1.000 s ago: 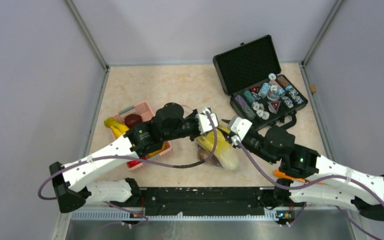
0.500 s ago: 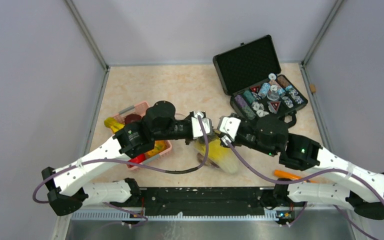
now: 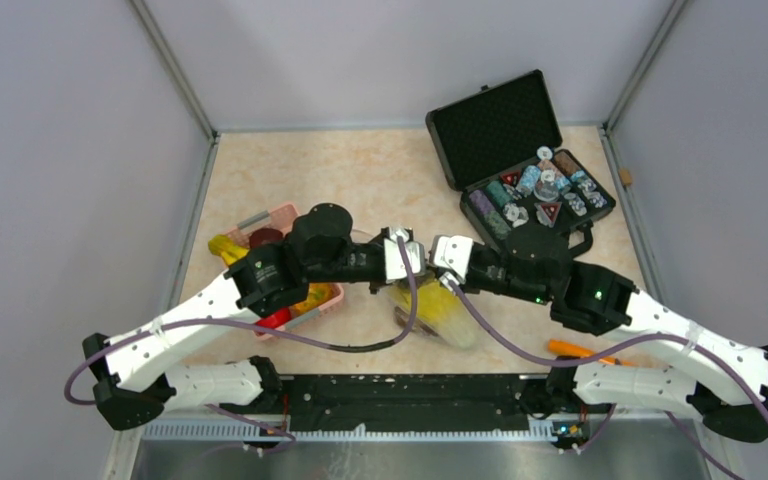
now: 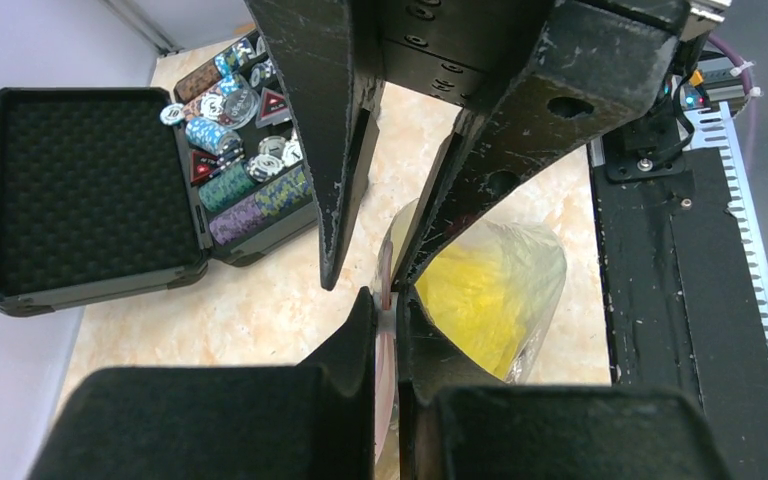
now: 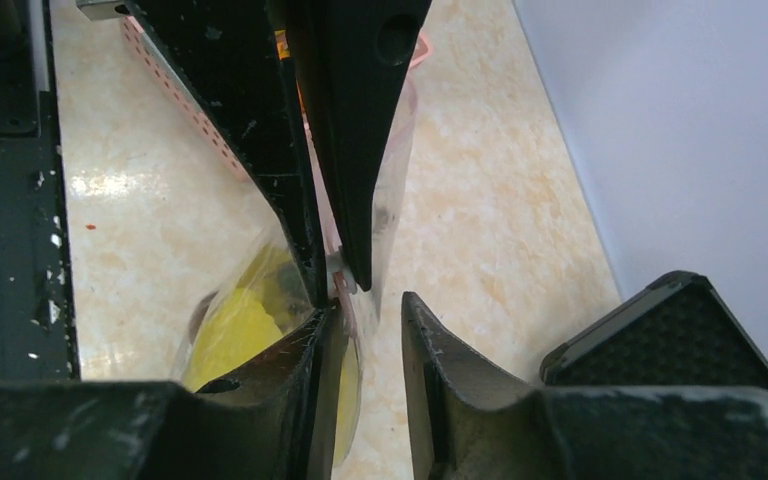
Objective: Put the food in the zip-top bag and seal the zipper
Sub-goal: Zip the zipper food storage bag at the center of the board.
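Note:
The clear zip-top bag [image 3: 438, 308] is held up over mid-table with yellow food [image 4: 480, 292] inside. Its pink zipper [image 4: 386, 285] stands up as a thin strip. My left gripper [image 4: 385, 300] is shut on that strip. Facing it tip to tip, my right gripper [image 5: 370, 308] is open. The zipper [image 5: 346, 290] runs between its fingers, close against the left finger [image 5: 325, 350], with a clear gap to the other finger. In the top view the left gripper [image 3: 400, 258] and right gripper [image 3: 447, 260] meet above the bag's mouth. More food [image 3: 228, 250] sits in and beside the pink basket.
A pink lattice basket [image 3: 332, 296] lies under my left arm. An open black case [image 3: 520, 150] with poker chips stands at the back right. An orange piece [image 3: 570, 350] lies near the right arm's base. The black base rail [image 3: 410, 390] runs along the near edge.
My right gripper has moved slightly, and its tips still meet the left gripper over the bag. The left gripper has shifted slightly toward the near edge, still pinching the zipper.

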Motion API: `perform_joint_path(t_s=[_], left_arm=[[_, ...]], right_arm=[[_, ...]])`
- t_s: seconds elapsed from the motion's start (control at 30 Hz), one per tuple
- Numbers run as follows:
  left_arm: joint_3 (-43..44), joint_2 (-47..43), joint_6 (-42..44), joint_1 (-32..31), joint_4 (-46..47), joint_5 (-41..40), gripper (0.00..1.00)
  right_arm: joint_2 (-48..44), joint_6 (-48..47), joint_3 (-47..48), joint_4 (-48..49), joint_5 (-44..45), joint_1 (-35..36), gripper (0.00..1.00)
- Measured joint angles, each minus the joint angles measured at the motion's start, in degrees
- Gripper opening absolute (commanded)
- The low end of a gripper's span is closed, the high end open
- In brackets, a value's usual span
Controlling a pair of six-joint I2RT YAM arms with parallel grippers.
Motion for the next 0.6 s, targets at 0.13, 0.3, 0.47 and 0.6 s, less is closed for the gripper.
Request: perform_joint_path(t_s=[0.13, 0.3, 0.47, 0.6], left_arm=[[0.2, 0.0, 0.0, 0.0, -0.1, -0.3, 0.00], [0.2, 0.0, 0.0, 0.0, -0.6, -1.6, 0.00], [0.3, 0.1, -0.4, -0.2, 0.0, -3.1, 0.00], [0.3, 0.3, -1.3, -0.4, 1.4, -5.7, 0.00]], right_arm=[[0.3, 0.3, 0.0, 0.2, -0.9, 0.0, 0.01], [1.4, 0.5, 0.0, 0.3, -1.0, 0.0, 0.00], [-0.3, 2.1, -2.6, 4.1, 0.9, 0.0, 0.00], [-2.9, 4.9, -7.0, 10.9, 4.4, 0.3, 0.00]])
